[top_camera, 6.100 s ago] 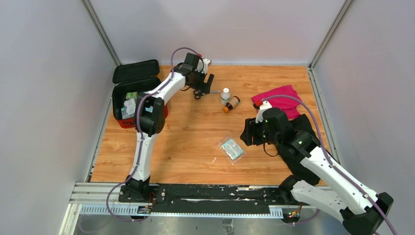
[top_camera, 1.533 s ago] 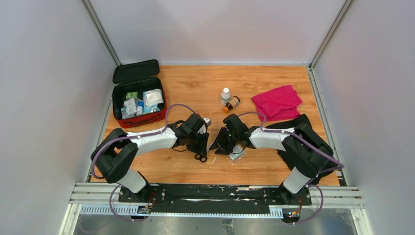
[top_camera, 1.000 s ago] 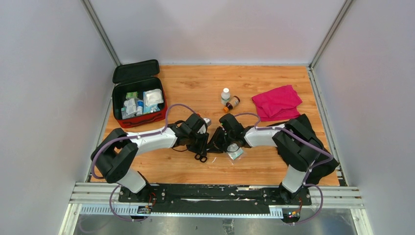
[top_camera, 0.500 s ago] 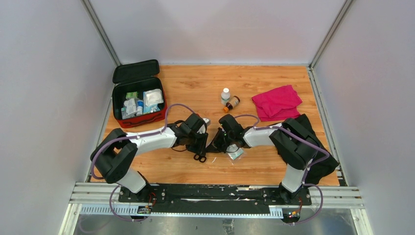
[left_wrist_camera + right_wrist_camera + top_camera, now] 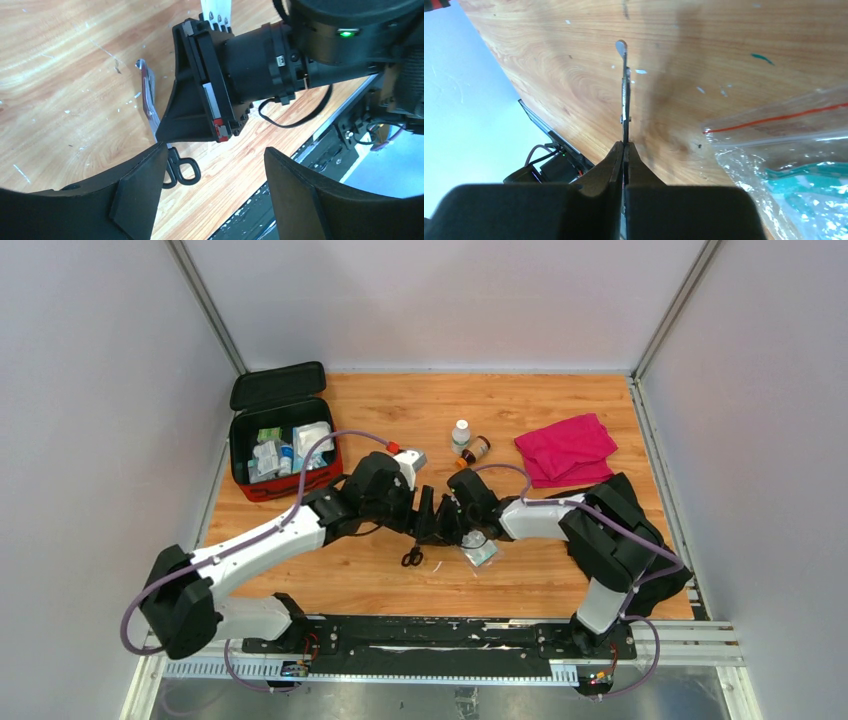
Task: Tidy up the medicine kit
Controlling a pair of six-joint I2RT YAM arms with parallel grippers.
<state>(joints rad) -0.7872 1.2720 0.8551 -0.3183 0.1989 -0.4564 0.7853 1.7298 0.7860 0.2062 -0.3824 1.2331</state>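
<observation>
- My left arm reaches out low from its base at the near left, stretched across the table towards the middle, wrist turned to face my other arm.
- Left gripper: jaws wide apart, nothing between them. One of its fingers sits just beside the black handle loops of the scissors.
- My right arm is folded tight, elbow out over the black cloth at the near right, forearm running leftward and low to meet the left gripper nose to nose.
- Right gripper: closed, pinching the scissors edge-on. The blades run out ahead of the fingertips and the loops trail on the near side.
- I cannot tell whether the scissors are clear of the wood.
- A clear plastic bag with something teal inside lies just beside my right fingers.
- The medicine kit stands at the far left of the table, lid thrown back, packets showing inside, well apart from both grippers.
- Beyond the grippers are a white bottle, upright, a brown bottle lying beside it, and a pink cloth further right.
</observation>
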